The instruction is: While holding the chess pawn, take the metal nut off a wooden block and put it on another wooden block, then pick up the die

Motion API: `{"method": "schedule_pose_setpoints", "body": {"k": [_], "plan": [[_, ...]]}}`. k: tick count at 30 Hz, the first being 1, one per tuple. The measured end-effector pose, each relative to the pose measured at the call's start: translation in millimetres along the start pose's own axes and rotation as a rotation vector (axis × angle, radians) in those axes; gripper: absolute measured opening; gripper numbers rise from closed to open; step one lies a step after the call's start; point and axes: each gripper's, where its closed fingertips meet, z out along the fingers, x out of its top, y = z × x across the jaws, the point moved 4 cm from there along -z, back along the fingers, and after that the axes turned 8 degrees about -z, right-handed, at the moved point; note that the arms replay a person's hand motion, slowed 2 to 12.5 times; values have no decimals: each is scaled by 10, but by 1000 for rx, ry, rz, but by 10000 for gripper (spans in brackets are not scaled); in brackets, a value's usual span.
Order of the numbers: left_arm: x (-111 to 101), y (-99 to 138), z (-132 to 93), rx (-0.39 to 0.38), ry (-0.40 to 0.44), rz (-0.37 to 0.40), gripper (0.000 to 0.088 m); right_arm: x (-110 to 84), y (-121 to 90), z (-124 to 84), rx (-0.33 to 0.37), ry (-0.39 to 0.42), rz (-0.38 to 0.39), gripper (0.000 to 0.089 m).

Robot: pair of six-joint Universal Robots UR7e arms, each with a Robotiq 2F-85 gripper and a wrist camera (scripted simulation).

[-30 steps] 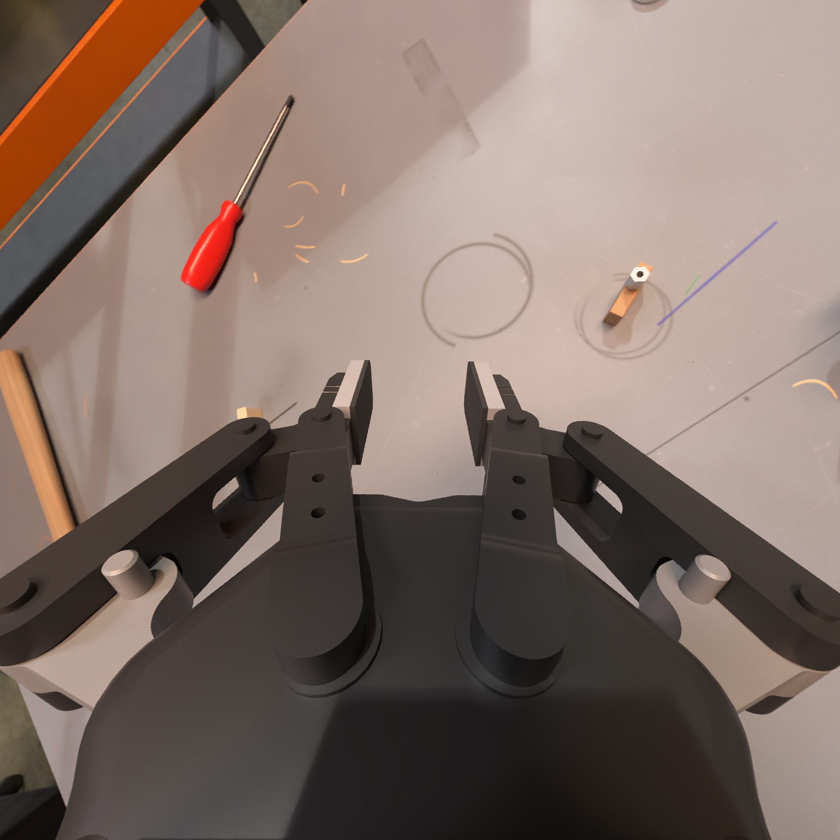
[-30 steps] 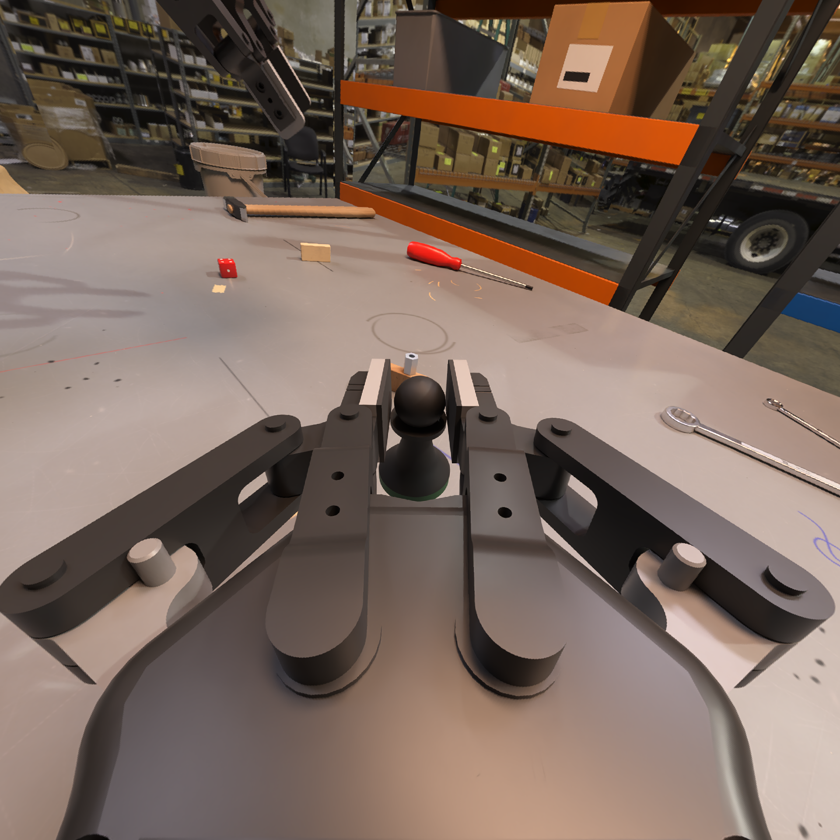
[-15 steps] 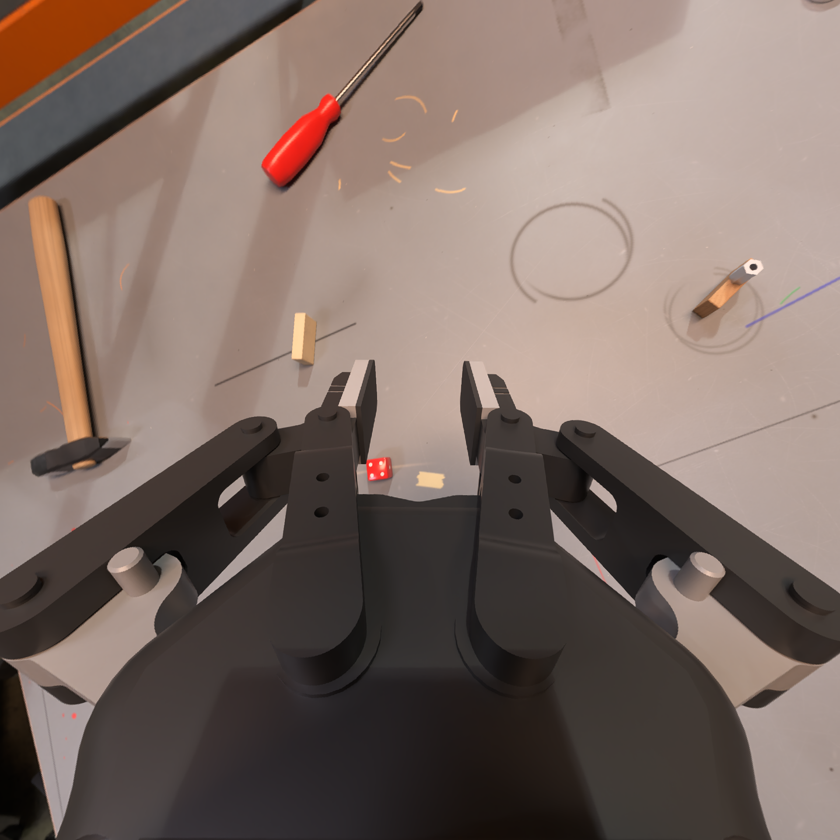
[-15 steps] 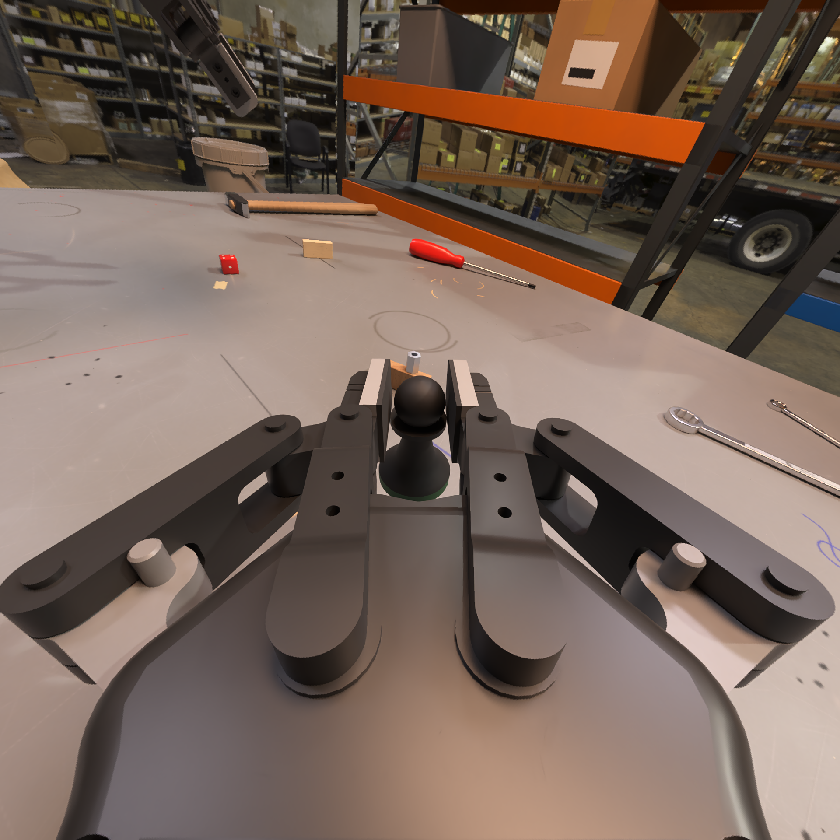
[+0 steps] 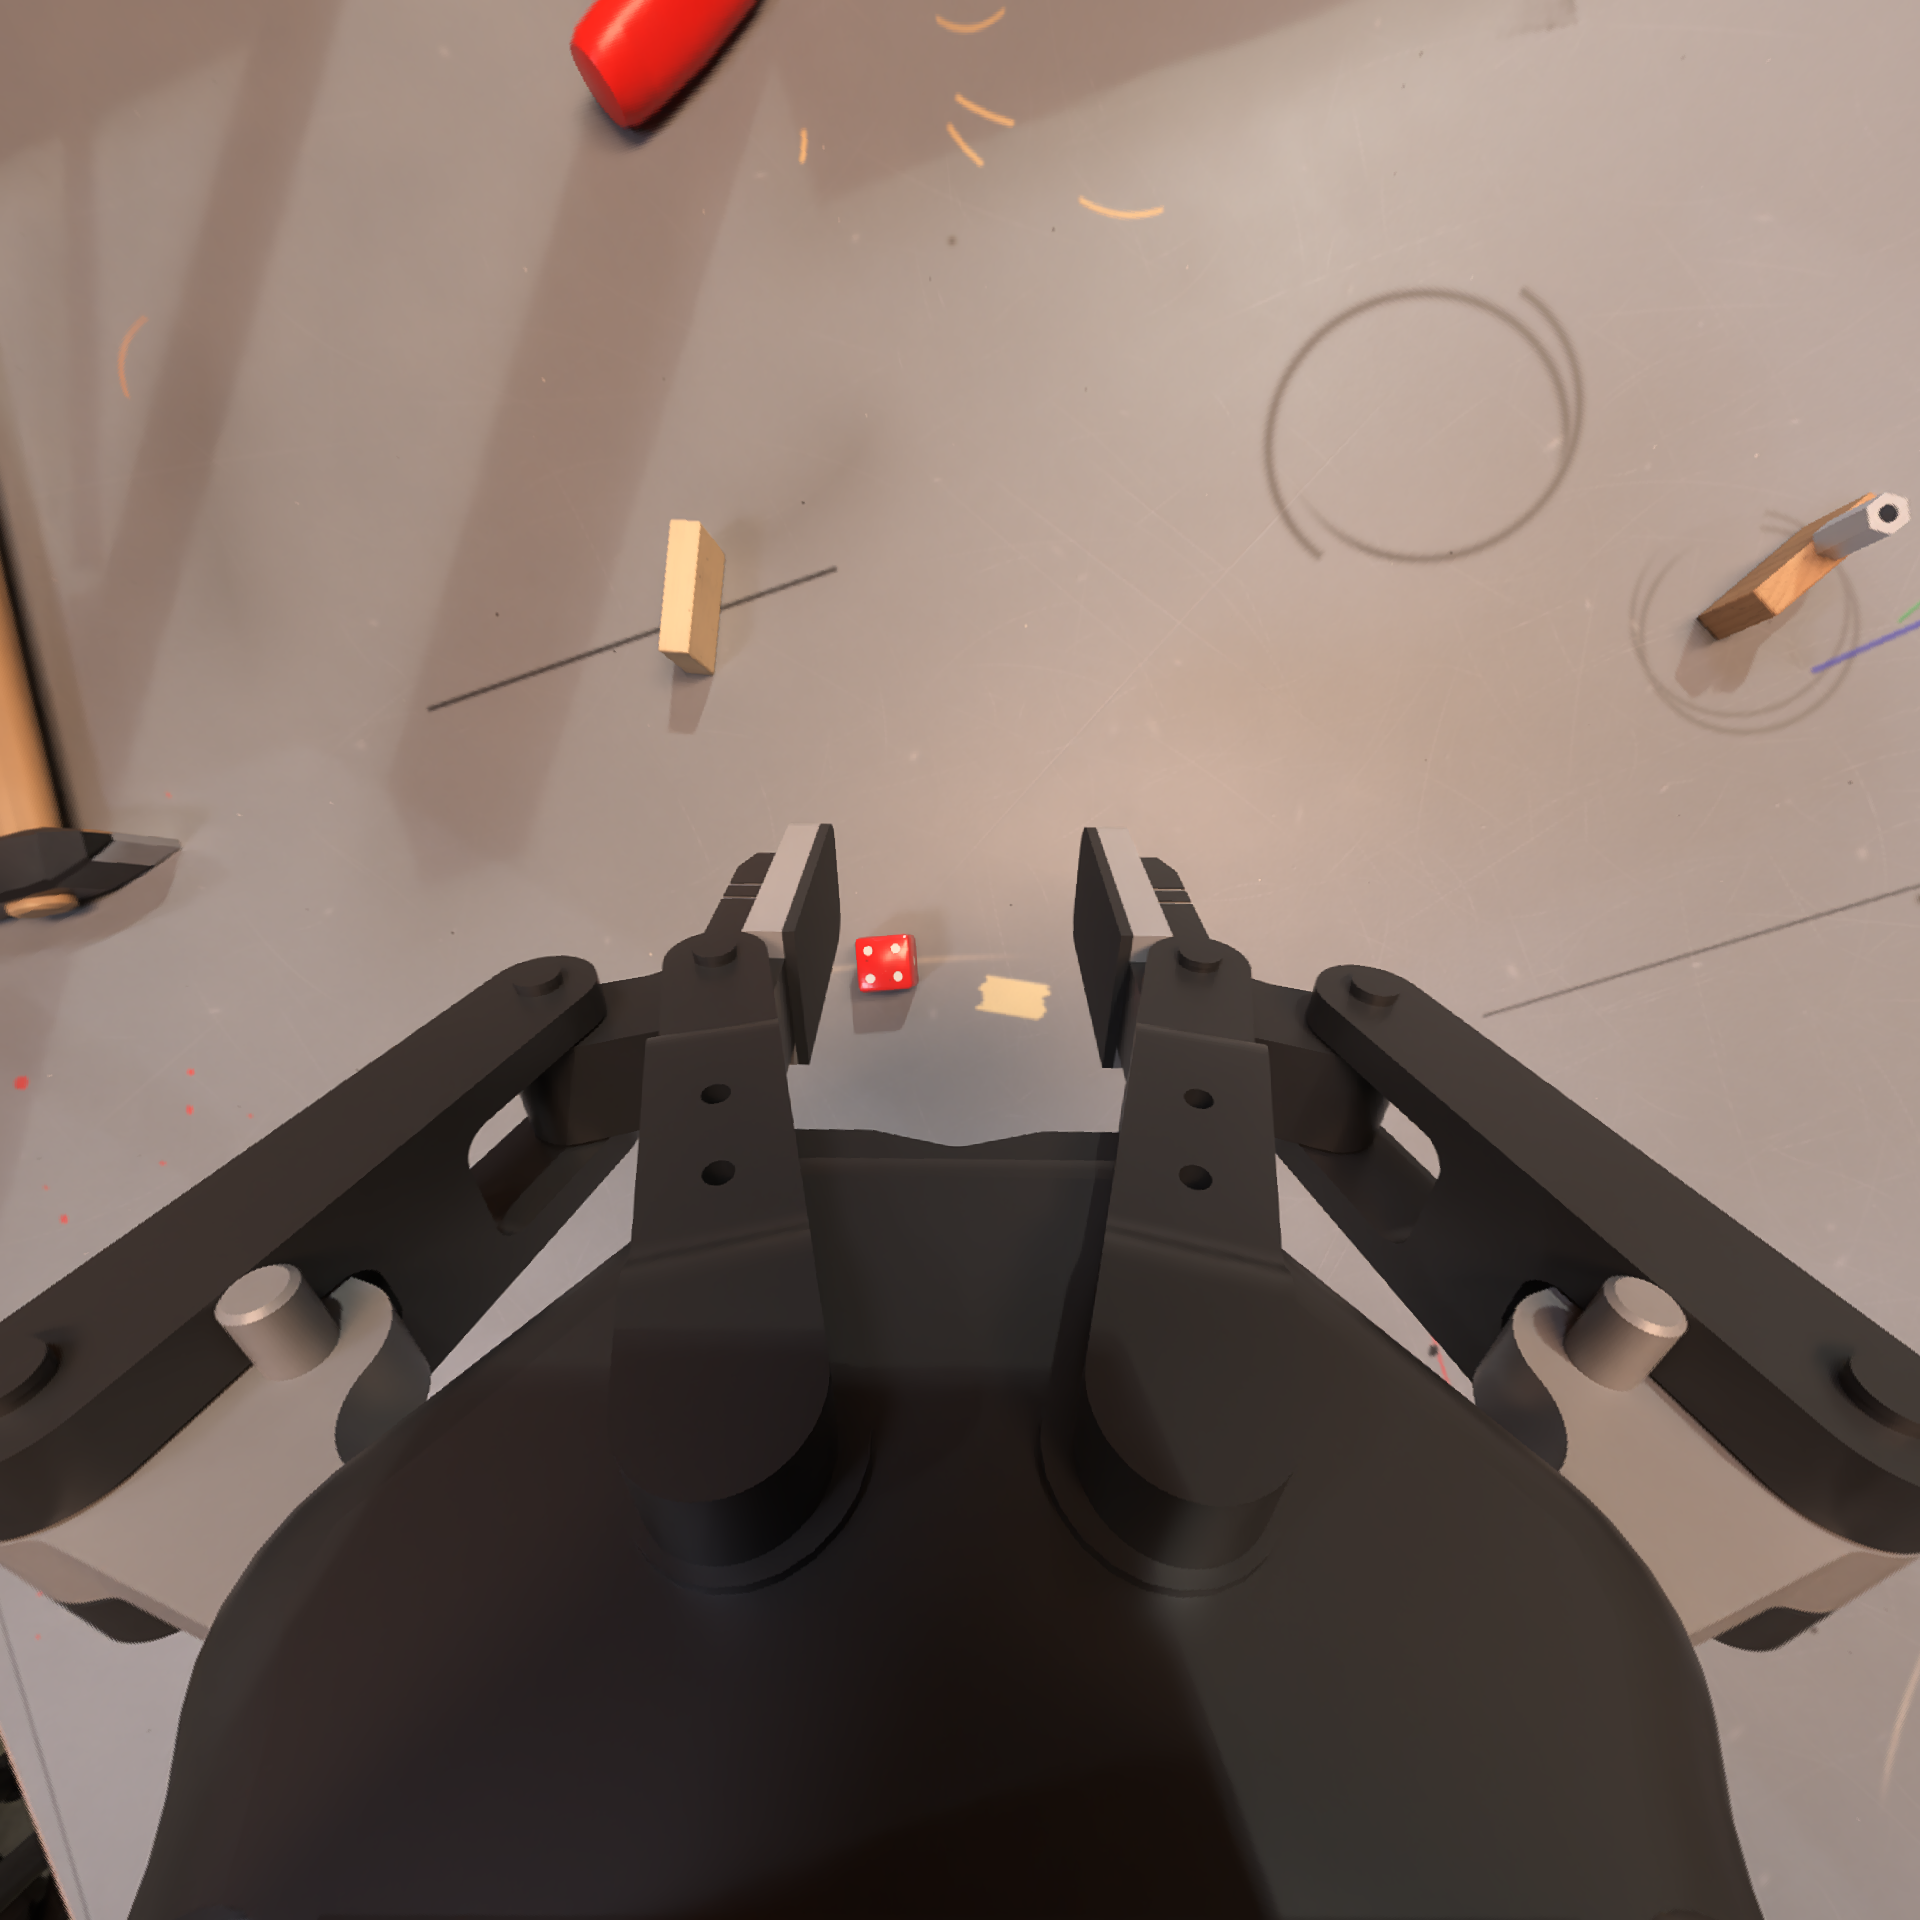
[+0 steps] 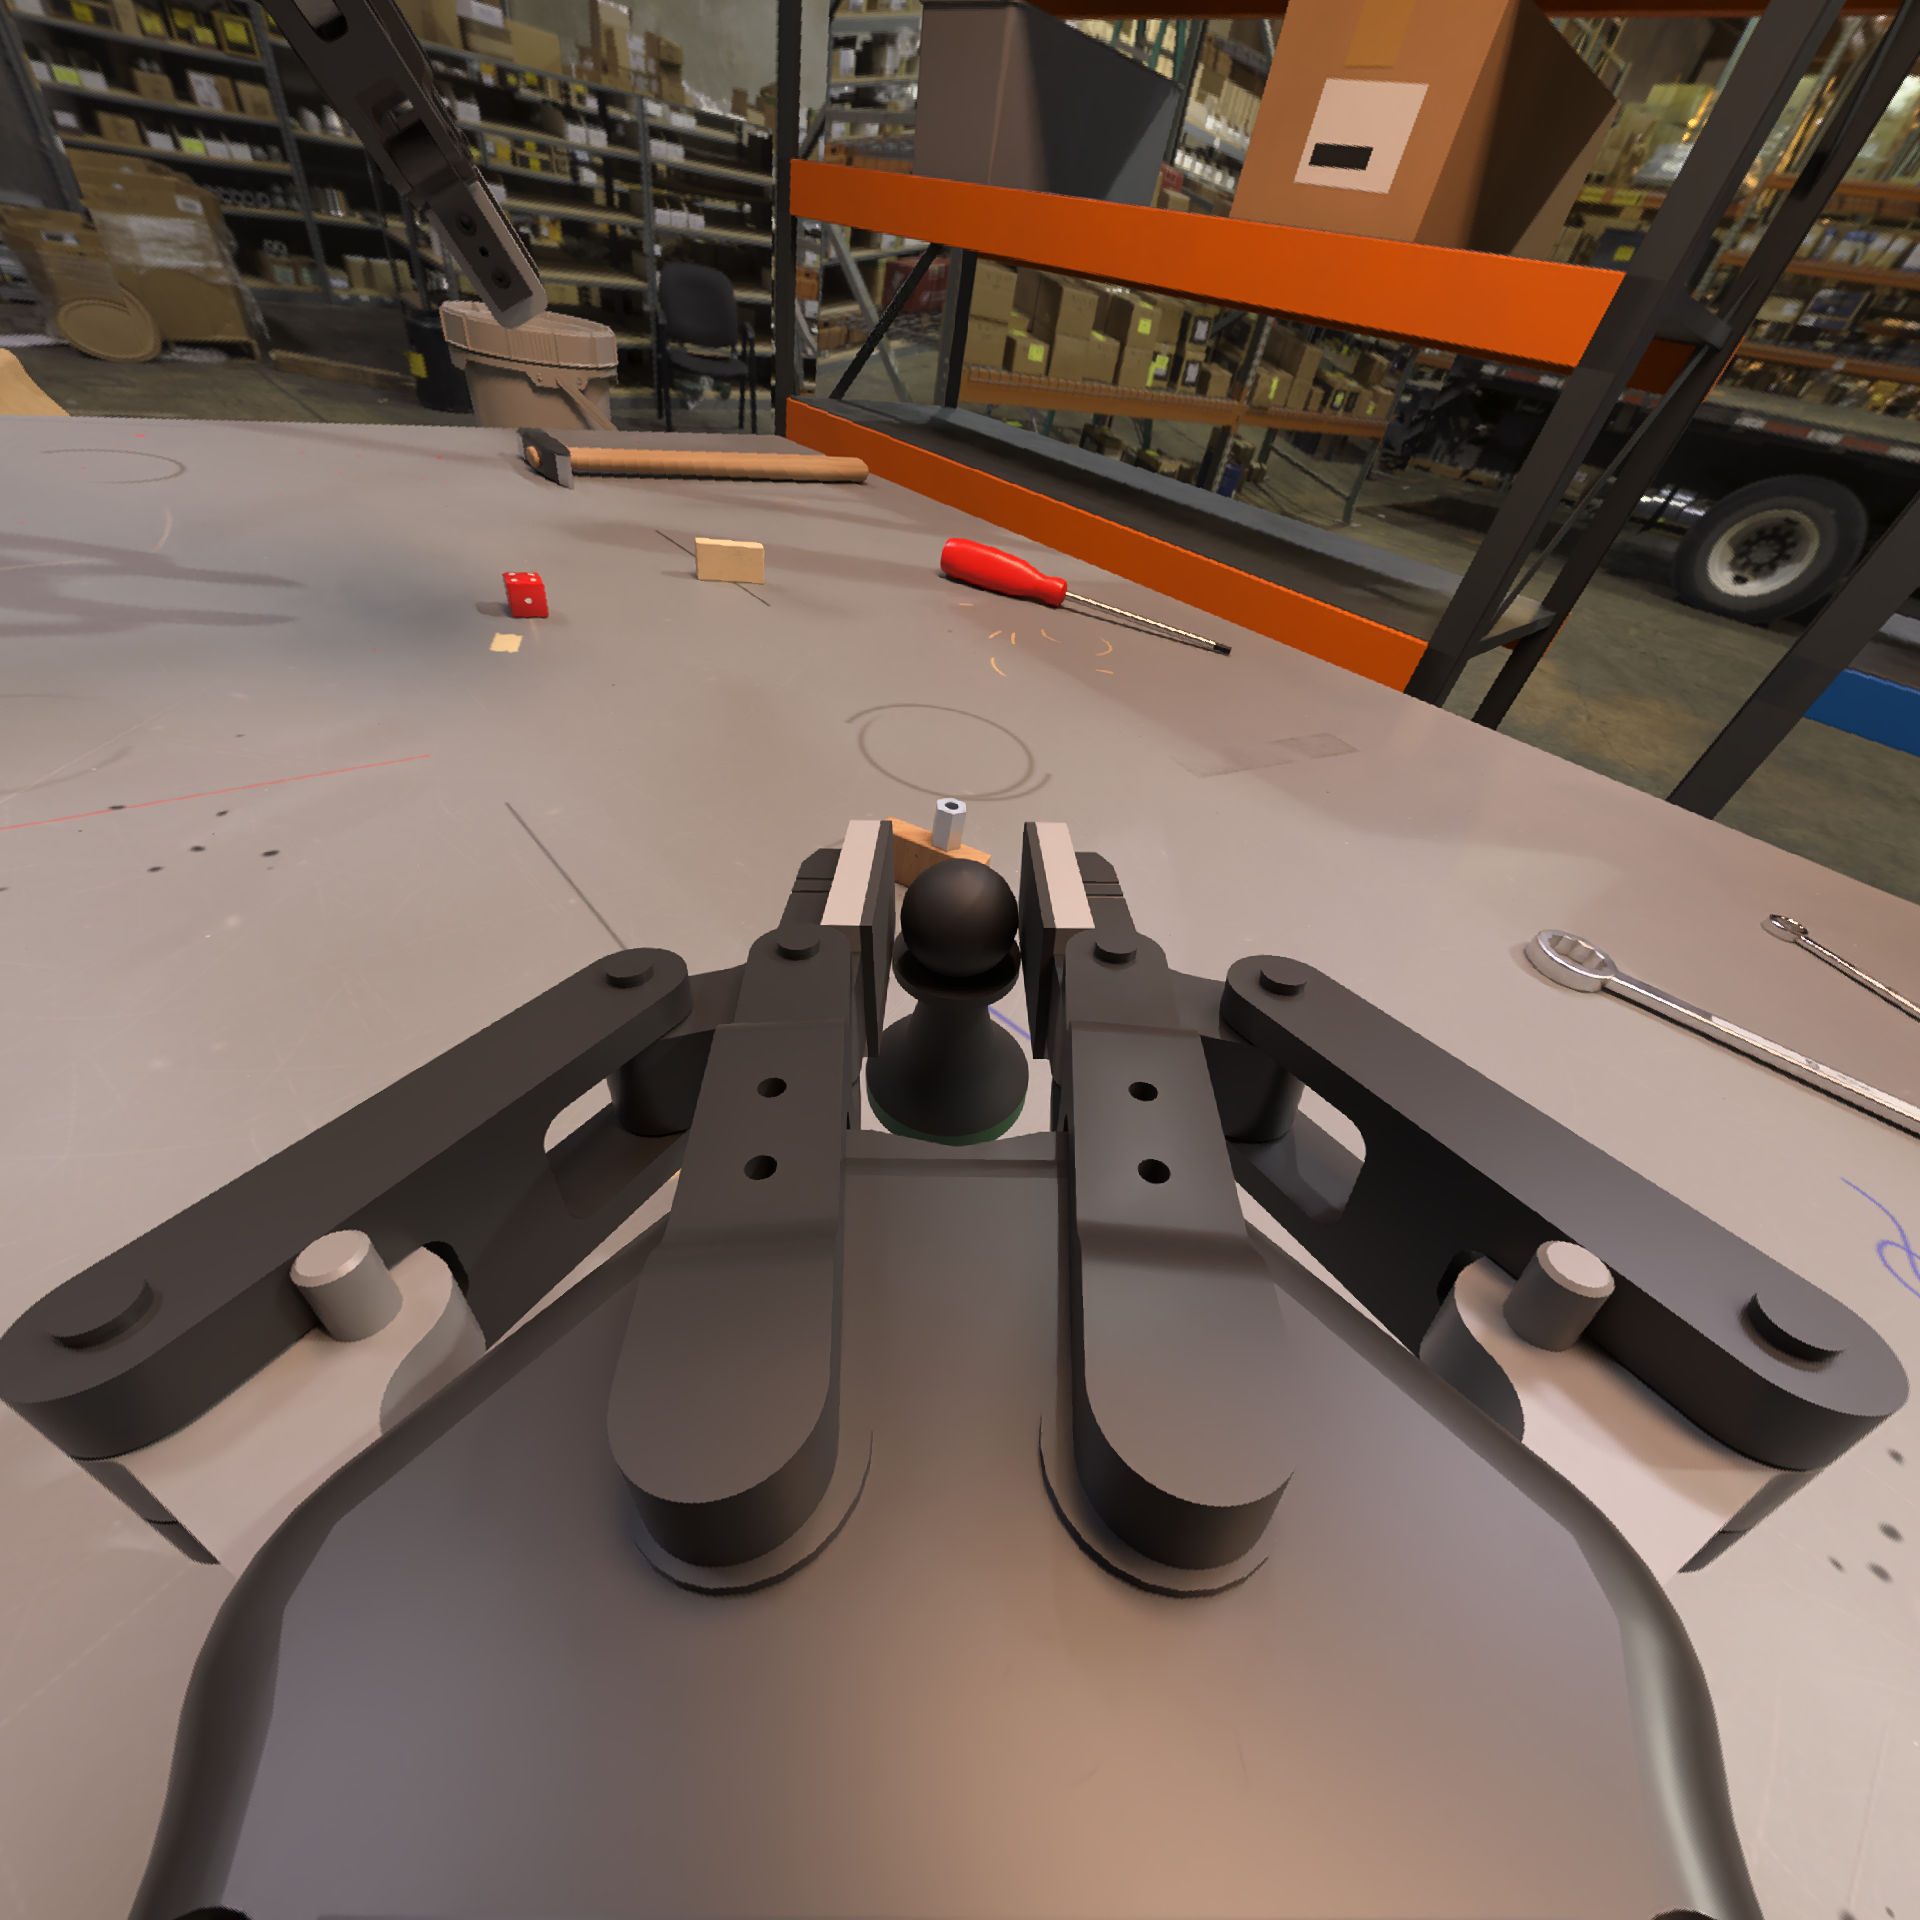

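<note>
My left gripper [image 5: 956,883] is open and empty, above the grey table. The red die [image 5: 885,963] lies between its fingers, close to the left one. A pale wooden block [image 5: 691,595] stands farther off to the left. The metal nut [image 5: 1865,523] stands on a darker wooden block [image 5: 1761,594] at the far right. My right gripper [image 6: 956,878] is shut on the black chess pawn [image 6: 954,1003]. Just beyond it are the nut [image 6: 949,822] and its block [image 6: 920,847]. The die [image 6: 525,593] and pale block [image 6: 729,558] lie far off, with the left gripper [image 6: 478,239] above them.
A red-handled screwdriver [image 5: 655,52] [image 6: 1039,587] and a hammer [image 5: 42,821] [image 6: 686,462] lie near the table's far edge. A small tan patch [image 5: 1013,997] is on the table beside the die. Two wrenches [image 6: 1704,1023] lie at the right. Orange shelving [image 6: 1195,249] stands behind.
My left gripper has moved away from the nut's block toward the die and come down closer to the table. The die now sits between its open fingers. The right gripper has stayed still with the pawn.
</note>
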Motion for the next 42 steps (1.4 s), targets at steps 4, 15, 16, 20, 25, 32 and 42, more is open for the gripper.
{"method": "schedule_pose_setpoints", "body": {"k": [4, 15, 16, 20, 25, 32, 42], "plan": [[-36, -42, 70, -21, -29, -11, 480, -2, -2, 4, 1, -2, -1, 221], [-125, -109, 265, -78, -118, -53, 507, -7, -5, 12, 1, -7, -7, 221], [-135, -114, 281, -81, -129, -57, 509, -7, -5, 12, 1, -7, -7, 221], [-178, -137, 343, -89, -171, -70, 513, -9, -4, 13, 0, -9, -9, 221], [-233, -158, 414, -92, -223, -82, 513, -10, -2, 12, -2, -10, -11, 221], [-300, -182, 500, -90, -290, -90, 506, -7, 2, 8, -5, -9, -13, 221], [-362, -213, 607, -74, -360, -98, 501, 0, 5, 2, -7, -4, -12, 221]]}}
